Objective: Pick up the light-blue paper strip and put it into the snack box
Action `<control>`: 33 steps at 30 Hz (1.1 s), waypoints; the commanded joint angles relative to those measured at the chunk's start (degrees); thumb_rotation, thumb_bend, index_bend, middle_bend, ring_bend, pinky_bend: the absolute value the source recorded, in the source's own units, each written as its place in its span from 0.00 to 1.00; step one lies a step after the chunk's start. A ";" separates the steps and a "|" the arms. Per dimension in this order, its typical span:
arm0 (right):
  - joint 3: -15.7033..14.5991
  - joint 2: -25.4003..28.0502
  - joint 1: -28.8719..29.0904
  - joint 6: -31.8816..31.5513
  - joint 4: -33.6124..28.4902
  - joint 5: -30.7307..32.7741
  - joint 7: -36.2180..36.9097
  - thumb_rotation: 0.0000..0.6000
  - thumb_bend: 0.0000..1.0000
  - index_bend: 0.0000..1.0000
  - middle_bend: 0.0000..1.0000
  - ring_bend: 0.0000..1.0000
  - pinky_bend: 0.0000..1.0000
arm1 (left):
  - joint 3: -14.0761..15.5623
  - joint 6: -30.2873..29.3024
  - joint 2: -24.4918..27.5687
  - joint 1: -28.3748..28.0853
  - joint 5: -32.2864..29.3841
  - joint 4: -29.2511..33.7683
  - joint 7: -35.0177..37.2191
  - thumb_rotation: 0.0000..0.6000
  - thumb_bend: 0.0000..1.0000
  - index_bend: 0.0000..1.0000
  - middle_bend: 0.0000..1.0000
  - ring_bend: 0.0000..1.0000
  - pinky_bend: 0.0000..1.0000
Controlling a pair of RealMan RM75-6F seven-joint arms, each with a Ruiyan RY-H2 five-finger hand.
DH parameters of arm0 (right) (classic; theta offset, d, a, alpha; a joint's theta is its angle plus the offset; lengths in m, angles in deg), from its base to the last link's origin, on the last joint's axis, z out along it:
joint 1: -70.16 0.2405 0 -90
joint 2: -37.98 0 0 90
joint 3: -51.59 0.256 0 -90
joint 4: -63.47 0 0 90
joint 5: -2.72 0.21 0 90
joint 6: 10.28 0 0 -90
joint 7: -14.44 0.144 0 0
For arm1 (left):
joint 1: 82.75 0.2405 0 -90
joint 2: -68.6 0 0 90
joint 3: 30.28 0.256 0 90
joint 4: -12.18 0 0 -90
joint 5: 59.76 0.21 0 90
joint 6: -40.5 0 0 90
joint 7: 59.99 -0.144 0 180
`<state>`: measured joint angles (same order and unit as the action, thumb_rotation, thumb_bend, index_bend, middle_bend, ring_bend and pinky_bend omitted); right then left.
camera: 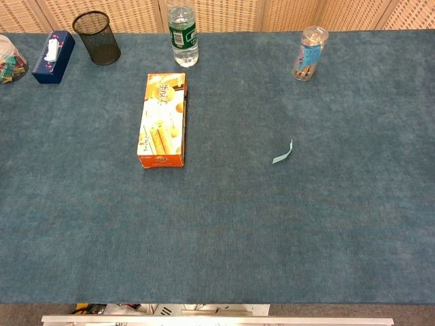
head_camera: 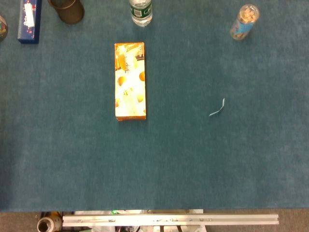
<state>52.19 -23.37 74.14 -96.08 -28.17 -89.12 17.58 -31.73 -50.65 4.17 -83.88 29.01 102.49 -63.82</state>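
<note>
A small light-blue paper strip, slightly curled, lies on the blue table cloth right of centre. The orange snack box lies flat to the left of centre, its long side running away from me. A wide gap of bare cloth separates the strip from the box. Neither of my hands shows in the head view or the chest view.
Along the far edge stand a black mesh cup, a dark-blue box, a green-labelled water bottle and a clear jar of sticks. A metal rail runs along the near table edge.
</note>
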 commanded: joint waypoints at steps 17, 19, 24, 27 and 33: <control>1.05 3.24 10.64 11.04 -6.26 -6.75 2.84 1.00 0.21 0.38 0.72 0.73 0.85 | 0.30 -0.87 0.28 0.87 0.25 -0.13 0.53 1.00 0.27 0.16 0.25 0.21 0.14; 1.47 2.37 13.09 14.08 -6.50 -7.18 1.75 1.00 0.21 0.38 0.86 0.89 0.97 | 0.31 -1.00 0.39 1.03 0.17 -0.15 0.66 1.00 0.26 0.17 0.25 0.21 0.14; 1.99 -0.60 19.08 23.03 -6.41 -6.51 -0.45 1.00 0.22 0.39 1.00 1.00 1.00 | 0.21 -1.35 0.55 1.31 0.02 -0.20 0.99 1.00 0.26 0.17 0.25 0.21 0.14; 2.19 -3.14 22.42 28.25 -5.66 -5.49 -2.22 1.00 0.22 0.43 1.00 1.00 1.00 | 0.22 -1.60 0.59 1.47 0.13 -0.39 1.26 1.00 0.26 0.17 0.25 0.21 0.14; 2.45 -9.49 27.57 35.94 -1.41 -2.70 -4.78 1.00 0.23 0.47 1.00 1.00 1.00 | 0.15 -1.58 0.49 1.91 -0.67 -1.04 2.00 1.00 0.26 0.17 0.25 0.21 0.14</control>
<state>54.41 -30.63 100.02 -62.36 -31.44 -93.06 14.05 -31.57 -52.25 4.68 -82.00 28.38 101.48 -61.85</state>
